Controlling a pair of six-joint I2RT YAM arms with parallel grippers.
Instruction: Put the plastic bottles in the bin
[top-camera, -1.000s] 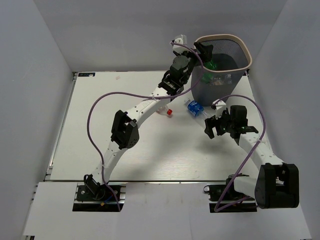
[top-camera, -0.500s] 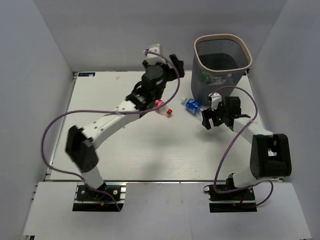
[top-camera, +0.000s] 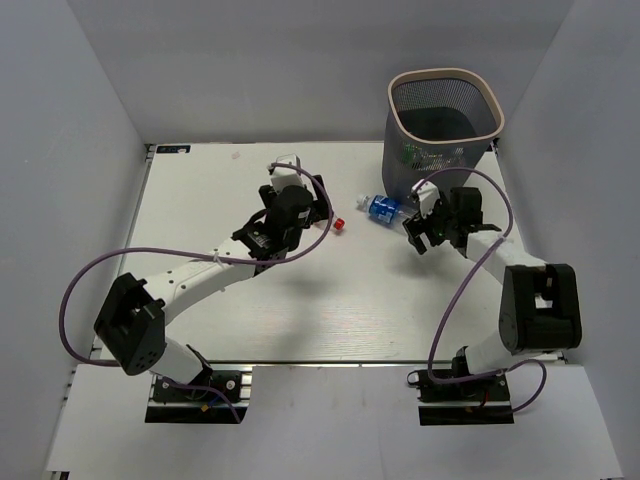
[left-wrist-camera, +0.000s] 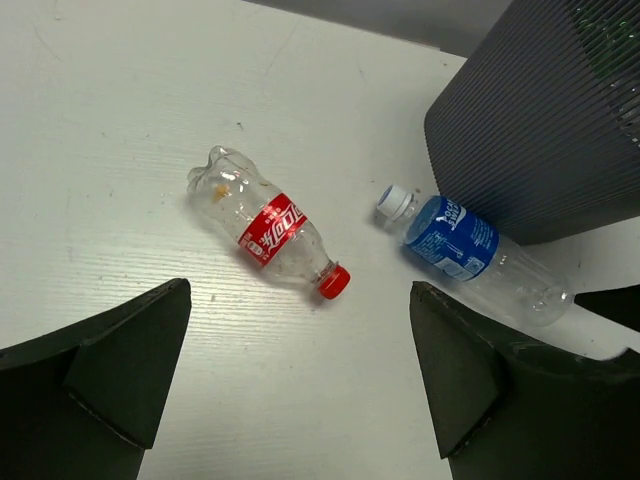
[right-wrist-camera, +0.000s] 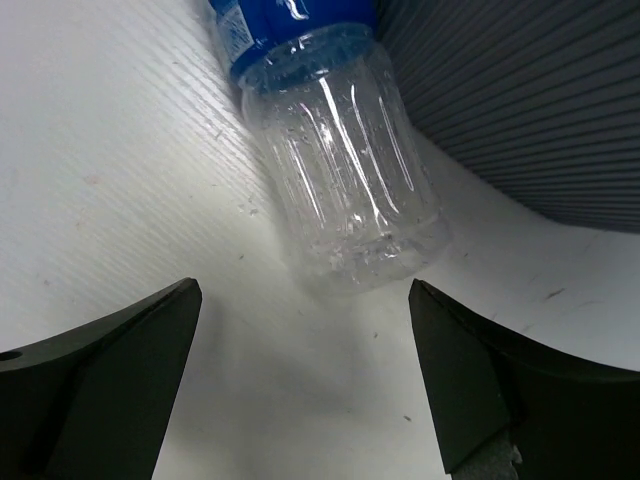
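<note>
From above, the bin (top-camera: 444, 72) stands in the far right corner of the desk (top-camera: 350, 310). The blue-label bottle (top-camera: 384, 208) lies just beside it. In the left wrist view, the left gripper (left-wrist-camera: 300, 295) is spread wide, and the red-label bottle (left-wrist-camera: 262, 228) lies ahead of it. In the right wrist view, the right gripper (right-wrist-camera: 305, 290) is spread wide too, holding nothing, near the blue-label bottle's clear bottom.

You're in a robot lab test cell: plain grey panel walls (top-camera: 70, 120) box in a white table (top-camera: 340, 310), the left arm (top-camera: 200, 283) and right arm (top-camera: 495, 258) are bolted at its near edge, and purple cables (top-camera: 66, 310) loop loose.
</note>
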